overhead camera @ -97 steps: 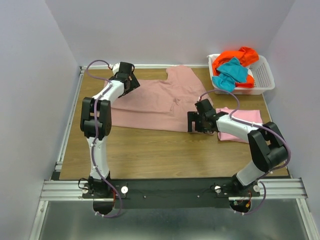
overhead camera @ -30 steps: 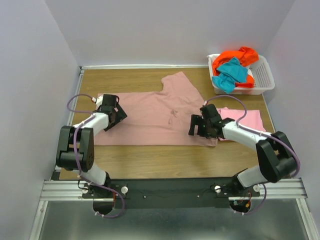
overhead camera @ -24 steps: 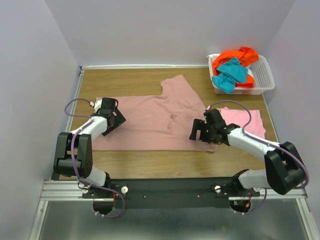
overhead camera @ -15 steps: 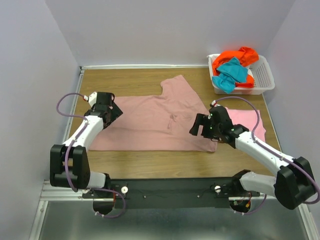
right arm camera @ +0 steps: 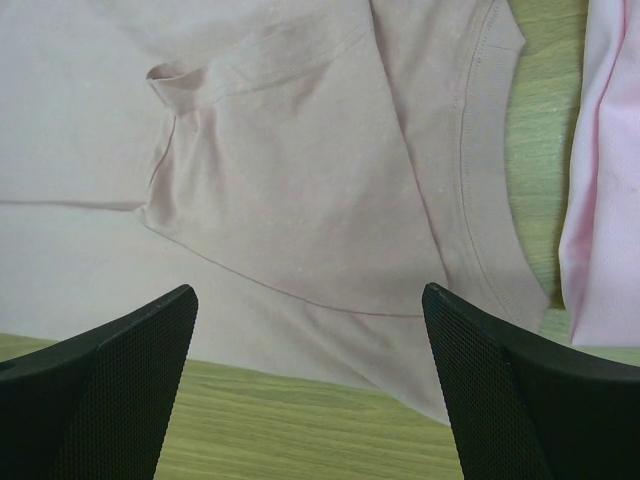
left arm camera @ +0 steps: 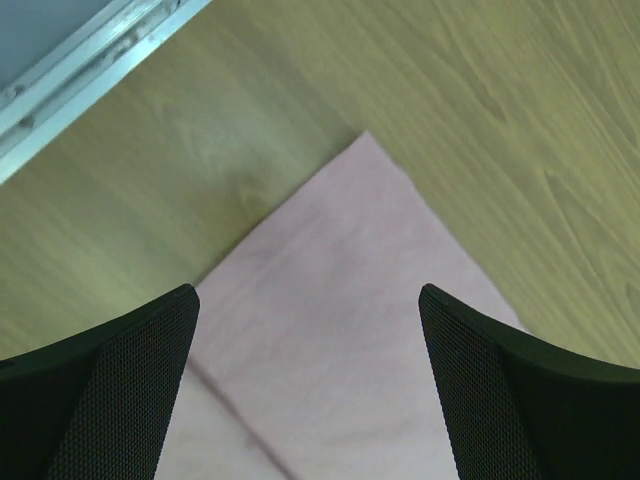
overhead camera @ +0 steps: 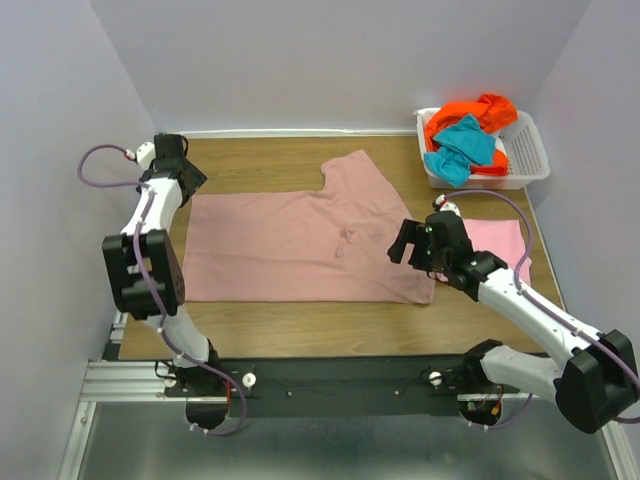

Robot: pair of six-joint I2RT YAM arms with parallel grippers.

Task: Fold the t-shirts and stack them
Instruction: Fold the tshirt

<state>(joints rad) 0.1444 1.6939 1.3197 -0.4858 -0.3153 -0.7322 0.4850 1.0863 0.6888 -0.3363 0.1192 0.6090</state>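
The large dusty rose-mauve t-shirt (overhead camera: 300,245) lies flat on the table, one sleeve pointing to the back. My left gripper (overhead camera: 178,180) is open and empty above the shirt's far left corner (left arm camera: 360,300). My right gripper (overhead camera: 408,243) is open and empty above the shirt's right edge, over its neckline (right arm camera: 480,190). A folded light pink t-shirt (overhead camera: 500,240) lies to the right, its edge in the right wrist view (right arm camera: 600,200). Orange (overhead camera: 470,112) and teal (overhead camera: 460,145) shirts lie in the basket.
A white slotted basket (overhead camera: 530,150) stands at the back right corner. A metal rail (left arm camera: 90,60) runs along the table's left edge. Purple walls close in the table on three sides.
Both grippers dragged the rose-mauve shirt toward the near edge, then let go. The left gripper has risen and moved to the far left corner; the right has lifted off the shirt's right edge.
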